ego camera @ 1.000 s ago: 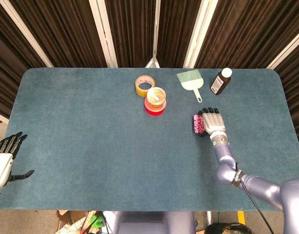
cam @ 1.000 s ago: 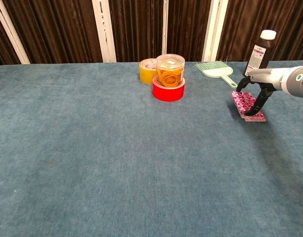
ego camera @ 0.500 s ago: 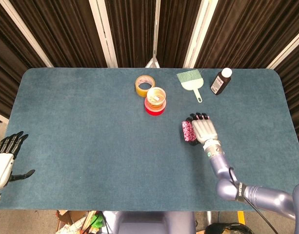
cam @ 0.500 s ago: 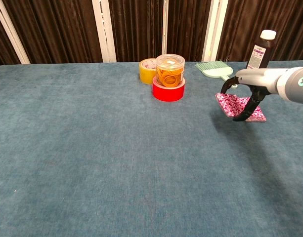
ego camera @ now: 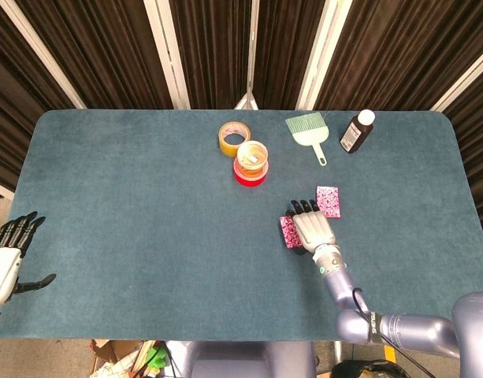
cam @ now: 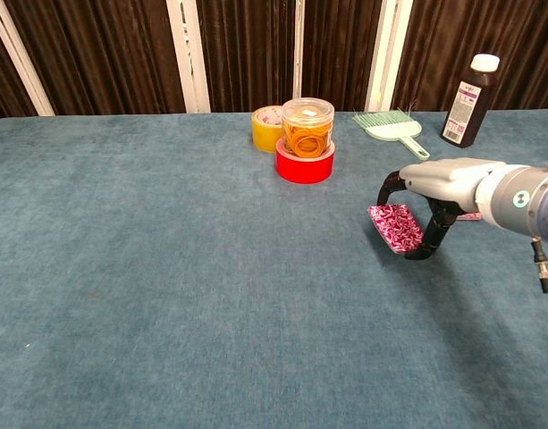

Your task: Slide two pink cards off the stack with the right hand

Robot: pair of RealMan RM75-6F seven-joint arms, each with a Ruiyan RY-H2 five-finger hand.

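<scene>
The pink patterned card stack (ego camera: 328,200) lies flat on the blue table right of centre; in the chest view only its edge (cam: 469,215) shows behind the right hand. One pink card (ego camera: 289,231) (cam: 395,227) is held apart from the stack, to its left and nearer the front. My right hand (ego camera: 310,230) (cam: 432,201) arches palm-down over this card, holding it between fingers and thumb just off the table. My left hand (ego camera: 8,253) hangs off the table's front left edge with fingers spread, holding nothing.
A clear jar (ego camera: 251,157) stands on a red tape roll (cam: 304,165), with a yellow tape roll (ego camera: 234,138) behind. A green brush (ego camera: 308,131) and a brown bottle (ego camera: 357,131) lie at the back right.
My right hand has slid leftward and toward the front with one pink card in its fingers. The rest of the stack stayed behind and now shows uncovered.
</scene>
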